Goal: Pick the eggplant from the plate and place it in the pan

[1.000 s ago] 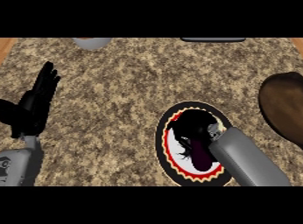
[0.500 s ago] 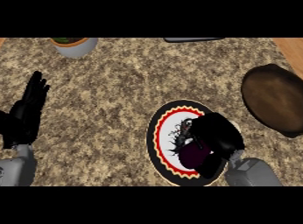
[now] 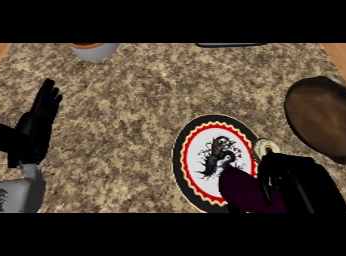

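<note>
The right hand [image 3: 298, 177] comes in at about five o'clock in the head view, its black fingers curled round the dark purple eggplant [image 3: 246, 192], which lies at the five o'clock rim of the plate [image 3: 193, 150]; whether the eggplant touches the plate or is lifted off it cannot be told. A small pale round piece shows at the top of the hand, just beside the plate's three o'clock edge. The plate has a red and black zigzag border and a dark figure on its white middle. The brown pan [image 3: 323, 117] sits at about three o'clock, near the plate but apart from it. The left hand [image 3: 32, 127] rests at nine o'clock, fingers straight and up, holding nothing. A grey plant pot stands at eleven o'clock on the speckled counter [image 3: 146, 90].
</note>
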